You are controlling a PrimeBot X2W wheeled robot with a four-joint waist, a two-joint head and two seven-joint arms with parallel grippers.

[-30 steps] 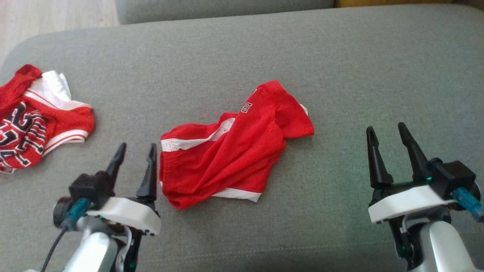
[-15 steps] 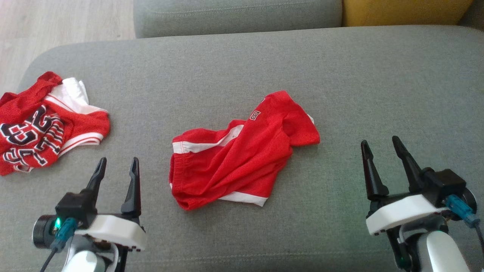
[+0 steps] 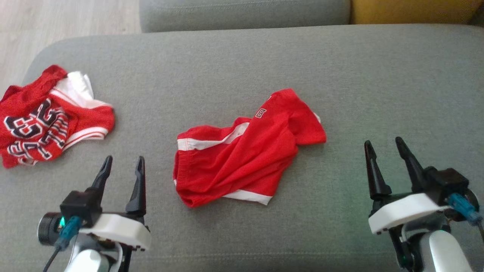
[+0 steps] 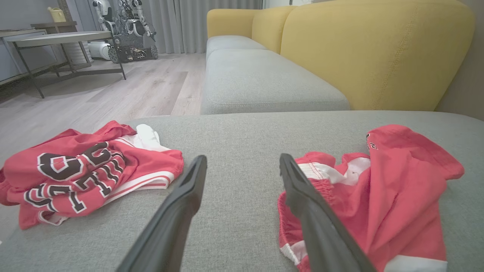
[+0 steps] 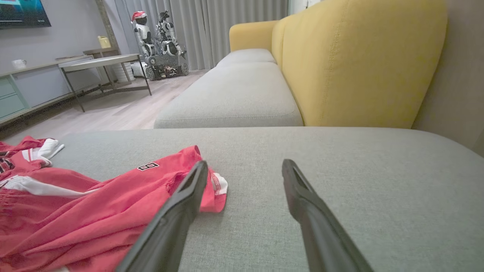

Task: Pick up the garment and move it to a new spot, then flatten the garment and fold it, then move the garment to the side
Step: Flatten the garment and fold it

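Observation:
A crumpled red garment (image 3: 245, 158), shorts with white trim, lies in the middle of the grey sofa seat (image 3: 340, 75). My left gripper (image 3: 124, 158) hovers open a short way to its left, empty, fingers pointing away from me. In the left wrist view the left gripper (image 4: 242, 157) frames bare seat, with the shorts (image 4: 397, 189) just right of its right finger. My right gripper (image 3: 383, 141) stands open and empty, well right of the shorts. In the right wrist view the right gripper (image 5: 245, 162) has the shorts (image 5: 94, 211) behind its left finger.
A second red garment, a jersey (image 3: 49, 121) with black-and-white lettering, lies bunched at the seat's left end. The jersey (image 4: 87, 170) is left of my left fingers. A yellow backrest (image 4: 378, 49) and another grey seat lie beyond; wooden floor (image 3: 56, 19) is far left.
The head camera has shifted, so the whole picture moved. My left gripper has drawn back from the shorts' left edge, widening the gap. Both garments lie as before.

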